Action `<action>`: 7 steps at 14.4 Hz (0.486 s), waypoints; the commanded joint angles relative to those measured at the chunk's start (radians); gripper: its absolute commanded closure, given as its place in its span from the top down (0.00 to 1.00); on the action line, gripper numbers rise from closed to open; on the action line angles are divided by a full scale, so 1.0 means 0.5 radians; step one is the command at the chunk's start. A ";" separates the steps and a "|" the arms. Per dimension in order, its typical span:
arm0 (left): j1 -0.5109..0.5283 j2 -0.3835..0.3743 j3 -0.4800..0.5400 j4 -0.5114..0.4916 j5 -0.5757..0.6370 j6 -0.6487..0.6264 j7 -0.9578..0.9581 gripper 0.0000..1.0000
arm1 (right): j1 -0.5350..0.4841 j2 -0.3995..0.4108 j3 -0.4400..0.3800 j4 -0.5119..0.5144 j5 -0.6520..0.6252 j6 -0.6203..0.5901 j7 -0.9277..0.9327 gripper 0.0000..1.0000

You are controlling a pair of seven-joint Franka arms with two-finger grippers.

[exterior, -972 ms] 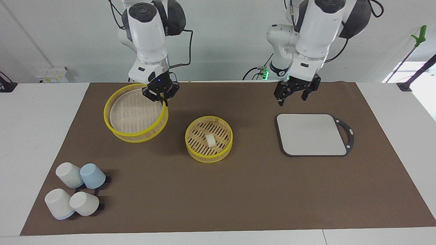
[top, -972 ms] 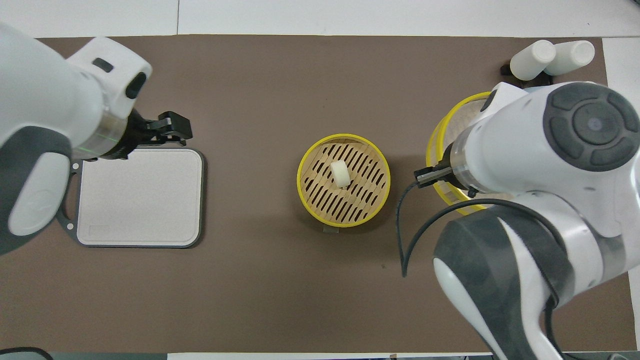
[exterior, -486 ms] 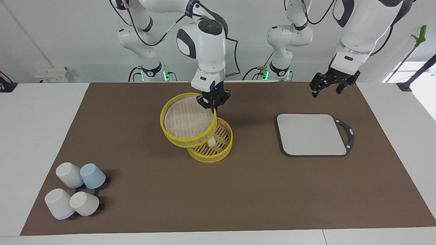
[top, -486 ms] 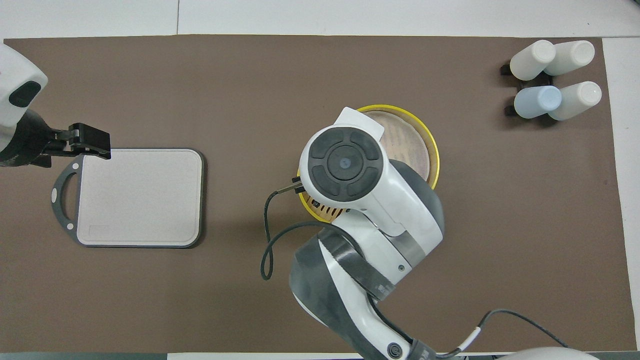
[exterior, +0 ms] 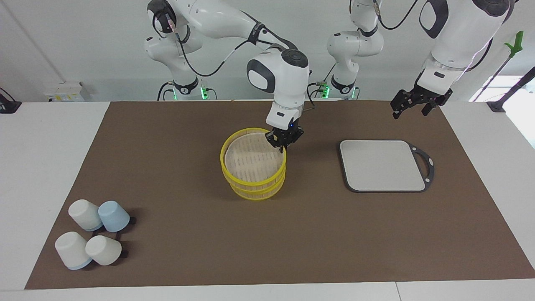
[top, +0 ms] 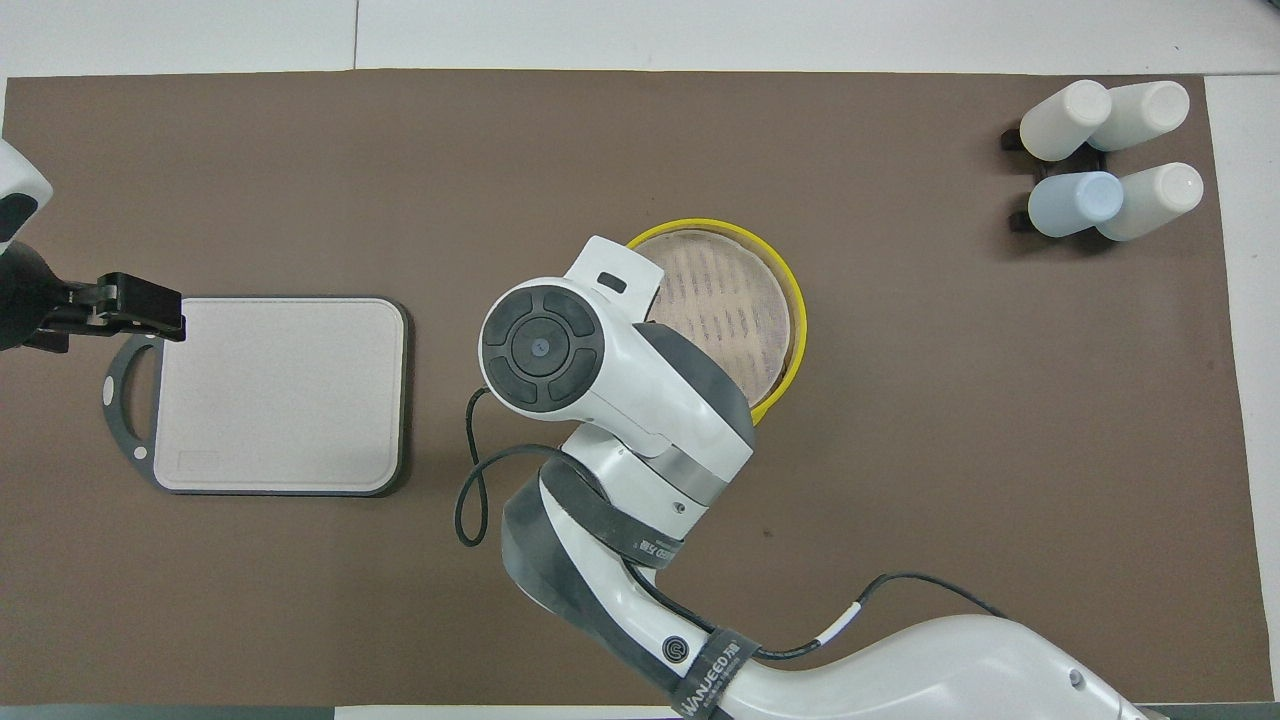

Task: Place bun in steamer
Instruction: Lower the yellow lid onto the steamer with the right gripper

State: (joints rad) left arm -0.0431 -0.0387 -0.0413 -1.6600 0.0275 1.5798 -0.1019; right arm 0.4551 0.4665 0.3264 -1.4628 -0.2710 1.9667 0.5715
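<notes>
The steamer (exterior: 256,192) stands mid-table, and only its lower yellow rim shows. A yellow-rimmed piece with a paler whitish floor (exterior: 252,161) lies over it and covers its inside. It also shows in the overhead view (top: 725,310). The bun is hidden under this piece. My right gripper (exterior: 284,140) is shut on the edge of this piece's rim that is nearer to the robots. I cannot tell whether the piece rests fully on the steamer. My left gripper (exterior: 418,104) is open and empty, raised over the mat by the cutting board, and waits.
A grey cutting board (exterior: 382,165) with a dark handle lies toward the left arm's end. Several upturned white and pale blue cups (exterior: 90,234) stand at the right arm's end, far from the robots. They also show in the overhead view (top: 1100,150).
My right gripper has carried the pale-floored piece from the right arm's end over to the steamer and lowered it, hiding the bun. My left gripper has drawn back toward its end.
</notes>
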 commanded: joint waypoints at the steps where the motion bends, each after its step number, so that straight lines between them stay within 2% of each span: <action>1: 0.010 -0.122 -0.009 -0.205 -0.024 0.141 0.029 1.00 | -0.026 0.033 0.001 0.060 -0.053 0.039 0.038 0.00; 3: -0.006 -0.146 -0.006 -0.275 -0.030 0.215 0.023 1.00 | -0.039 0.030 0.001 -0.028 -0.050 0.134 0.041 0.00; 7: 0.006 -0.125 -0.009 -0.266 -0.033 0.240 0.124 1.00 | -0.030 0.024 -0.002 -0.078 -0.047 0.113 0.051 0.00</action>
State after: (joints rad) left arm -0.0449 -0.0737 -0.0484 -1.7583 0.0253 1.6698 -0.0868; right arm 0.4492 0.4916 0.3153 -1.4767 -0.2716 2.0149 0.5762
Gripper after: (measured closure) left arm 0.000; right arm 0.912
